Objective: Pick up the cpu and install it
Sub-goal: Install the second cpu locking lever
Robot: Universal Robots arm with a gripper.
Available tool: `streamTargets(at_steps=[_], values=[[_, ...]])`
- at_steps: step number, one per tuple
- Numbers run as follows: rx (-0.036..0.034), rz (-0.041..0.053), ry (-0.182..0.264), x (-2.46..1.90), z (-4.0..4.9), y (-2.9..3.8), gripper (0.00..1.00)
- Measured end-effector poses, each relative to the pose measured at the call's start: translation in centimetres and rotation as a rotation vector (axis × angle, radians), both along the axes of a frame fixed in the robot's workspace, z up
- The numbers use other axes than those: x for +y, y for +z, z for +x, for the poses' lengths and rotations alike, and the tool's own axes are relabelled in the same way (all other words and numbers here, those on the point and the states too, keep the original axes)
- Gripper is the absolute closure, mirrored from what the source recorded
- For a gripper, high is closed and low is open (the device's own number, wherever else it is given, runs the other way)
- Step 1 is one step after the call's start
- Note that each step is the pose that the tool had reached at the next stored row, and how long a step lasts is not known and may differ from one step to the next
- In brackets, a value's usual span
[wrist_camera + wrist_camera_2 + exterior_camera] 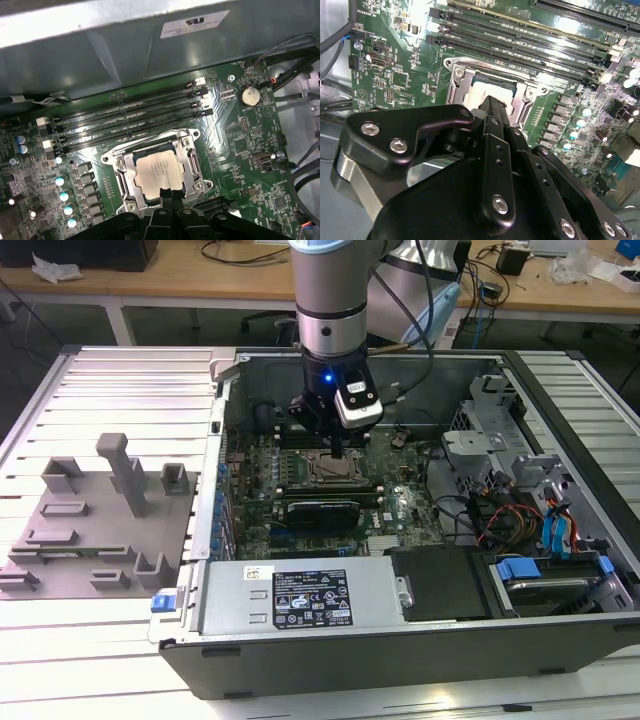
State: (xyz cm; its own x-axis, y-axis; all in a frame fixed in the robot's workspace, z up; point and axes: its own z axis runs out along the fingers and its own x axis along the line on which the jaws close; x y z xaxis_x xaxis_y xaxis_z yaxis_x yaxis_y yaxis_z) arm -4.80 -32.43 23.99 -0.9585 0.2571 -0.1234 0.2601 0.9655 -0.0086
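One arm descends from the top centre of the exterior view into an open computer case (560, 640), its gripper (340, 452) poised directly over the socket frame (335, 472) near the middle of the motherboard (400, 502). Within that frame lies the cpu (159, 173), flat and square to the frame's sides, its pale metal top plate visible in both wrist views (487, 93). The fingers (170, 196) appear in the first wrist view as a narrow dark tip at the lower centre of the frame, drawn together with no visible gap and nothing between them; the tip overlaps the chip's near edge, though contact cannot be judged. Four memory slots (130, 117) run parallel just beyond the socket. At the left of the exterior view, grey fixture blocks (95, 530) stand on a ribbed table (110, 390), well apart from the case. A labelled power supply (305, 595) occupies the lower centre.
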Motion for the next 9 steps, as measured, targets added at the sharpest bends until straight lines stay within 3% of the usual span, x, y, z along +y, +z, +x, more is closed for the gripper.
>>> streamTargets(at_steps=[4,9], values=[[0.0,0.0,0.0,-0.63,0.0,0.0,0.89],[0.0,0.0,0.0,-0.76,0.0,0.32,0.89]])
